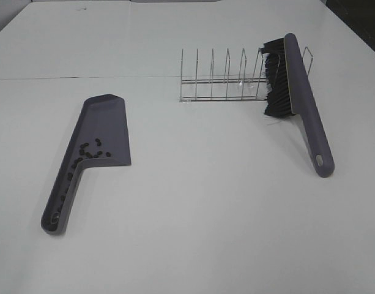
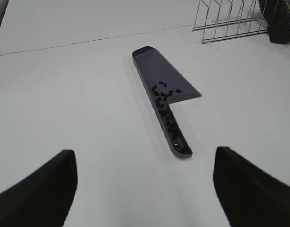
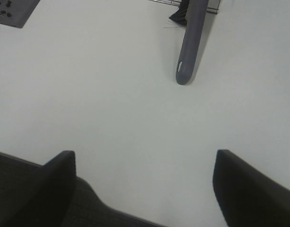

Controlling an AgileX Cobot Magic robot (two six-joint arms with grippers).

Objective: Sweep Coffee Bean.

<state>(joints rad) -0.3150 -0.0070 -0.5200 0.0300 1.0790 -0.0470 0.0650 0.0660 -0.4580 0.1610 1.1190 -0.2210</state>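
The beans (image 1: 92,151) lie in the dustpan (image 1: 107,125), clustered near where the pan narrows into its hollow handle, with several strung down that handle; their exact count is hard to make out. The dustpan rests flat on the white worktop (image 1: 211,220) on the left side, its handle end pointing toward the near edge.

The brush (image 1: 303,101) leans on the right end of a wire rack (image 1: 227,76), bristles against the wires, its handle sloping down to touch the worktop toward the near right. Rack and brush stand well apart from the dustpan, with bare worktop between them and a wide open stretch across the whole near half. A seam crosses the worktop behind the dustpan, level with the rack.

Neither arm shows in the high view. The left gripper (image 2: 145,189) is released, its fingers (image 2: 38,189) spread wide with nothing between them, hanging above the worktop near the dustpan's handle end. The right gripper (image 3: 145,189) is likewise released and holds nothing, above bare worktop near its front edge, the brush handle tip ahead of it. In both wrist views the fingers are cut off by the frame; the right wrist view shows only a corner of the dustpan and cuts off the brush head.
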